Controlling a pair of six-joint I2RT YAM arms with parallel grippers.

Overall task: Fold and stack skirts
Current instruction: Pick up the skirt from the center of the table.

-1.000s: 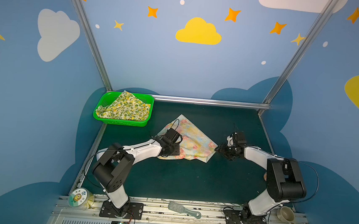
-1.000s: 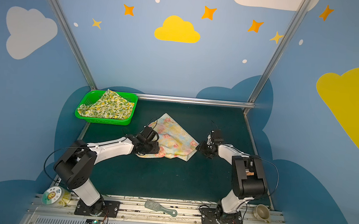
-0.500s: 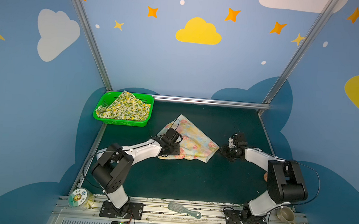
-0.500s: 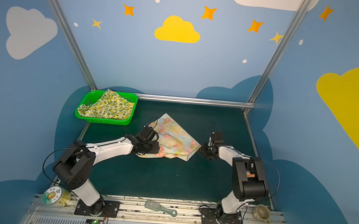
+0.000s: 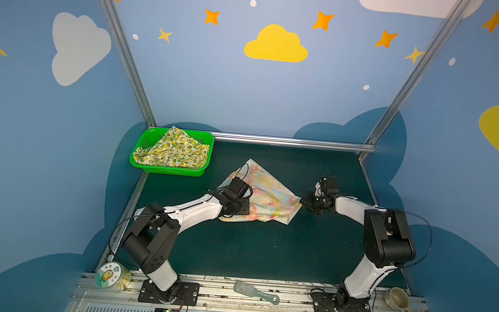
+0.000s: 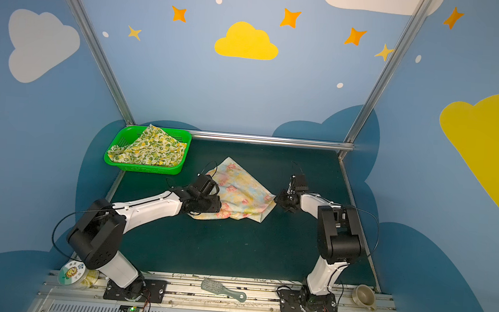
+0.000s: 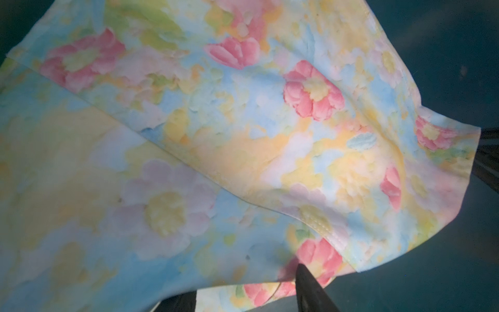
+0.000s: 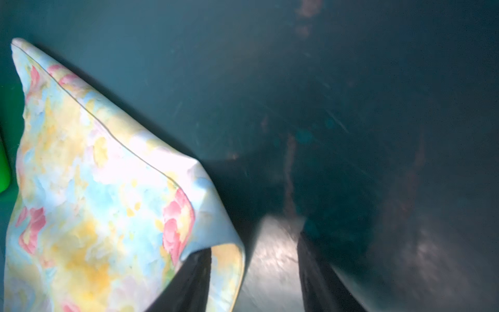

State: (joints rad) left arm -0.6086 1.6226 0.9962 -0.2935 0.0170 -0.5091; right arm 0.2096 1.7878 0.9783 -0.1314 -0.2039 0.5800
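Two skirts, one in work. The floral skirt [image 5: 272,195] lies in the middle of the table [image 5: 250,248], part folded. The left wrist view shows one layer lapped over another along a seam edge, corners not squared. It's flat there because the table is the fold surface. The lemon skirt [image 5: 172,152] sits bunched in the green mesh basket [image 5: 168,171] at the back left corner, well apart from the work. Likely queued, not folded yet.

The left arm [image 5: 195,210] is low over the floral skirt's near left edge. Cloth covers part of one left fingertip [image 7: 307,286], but the jaws are spread apart, so they don't pinch. My read: it hovers part open at that end, not yet holding the cloth.

The right arm [image 5: 351,206] is at the opposite, right-hand corner. The right jaws are spread, with bare table visible between them and the skirt corner draped over one finger [image 8: 189,281]. No pinch yet. It looks set up to take that corner for the next fold.

Risk: the cloth is thin, so the corner may slip off or only one layer gets caught. Stacking not started.
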